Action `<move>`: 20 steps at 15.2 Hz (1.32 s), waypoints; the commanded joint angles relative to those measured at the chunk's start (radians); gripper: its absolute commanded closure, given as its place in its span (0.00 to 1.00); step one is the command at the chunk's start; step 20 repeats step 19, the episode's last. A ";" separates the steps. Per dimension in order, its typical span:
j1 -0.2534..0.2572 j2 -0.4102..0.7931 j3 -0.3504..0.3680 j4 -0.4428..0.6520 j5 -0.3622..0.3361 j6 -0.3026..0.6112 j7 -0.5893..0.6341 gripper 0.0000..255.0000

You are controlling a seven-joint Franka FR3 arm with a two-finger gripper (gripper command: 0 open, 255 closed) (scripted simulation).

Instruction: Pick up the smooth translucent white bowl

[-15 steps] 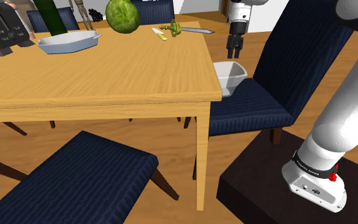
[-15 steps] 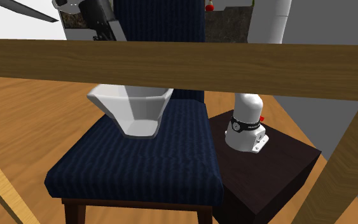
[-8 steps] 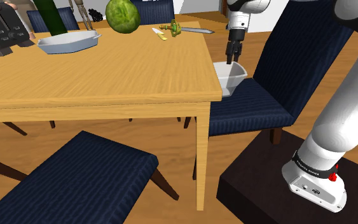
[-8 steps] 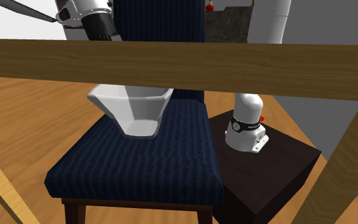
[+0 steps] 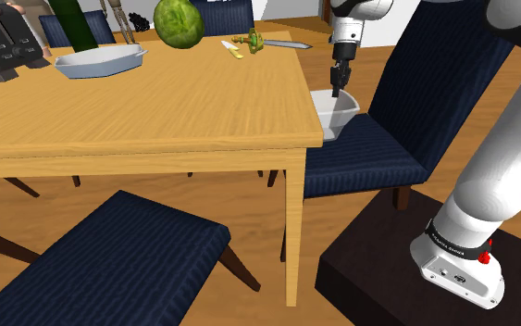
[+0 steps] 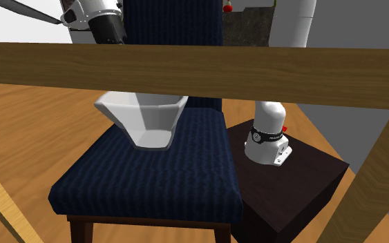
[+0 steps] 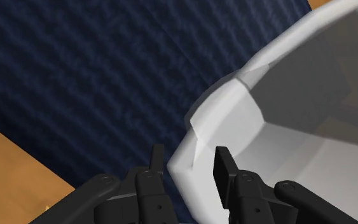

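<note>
A light wooden desk (image 5: 156,102) is standing on a warm wood-plank floor (image 5: 351,218), with one pale leg (image 5: 294,231) coming down at its near corner. A high-backed chair (image 5: 369,153) in dark blue ribbed fabric is sitting just beside the desk's side edge. Another dark blue seat (image 5: 110,264) is standing at the desk's near edge. A third chair back (image 5: 223,14) is showing beyond the far edge. Past the desk's rail (image 6: 186,65), a plain white area (image 6: 13,41) is showing. Soft, even light is falling across the desk top.
</note>
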 commanded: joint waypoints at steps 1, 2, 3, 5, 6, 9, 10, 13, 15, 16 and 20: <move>0.000 0.001 0.000 -0.001 0.000 0.000 0.000 1.00; 0.000 0.000 0.000 -0.001 -0.001 0.000 0.000 1.00; 0.000 -0.001 0.000 0.011 -0.001 -0.013 0.003 1.00; -0.001 -0.001 0.000 0.038 -0.001 -0.039 0.008 1.00; -0.001 -0.001 -0.001 0.051 -0.001 -0.052 0.010 1.00; -0.002 0.001 -0.001 0.093 0.000 -0.092 0.017 1.00; -0.002 0.002 -0.002 0.108 0.000 -0.106 0.019 1.00; -0.003 0.007 -0.003 0.154 0.002 -0.146 0.025 1.00; -0.004 0.012 -0.004 0.186 0.004 -0.174 0.029 1.00; -0.004 0.014 -0.004 0.203 0.005 -0.188 0.031 1.00; -0.005 0.018 -0.005 0.222 0.006 -0.204 0.033 1.00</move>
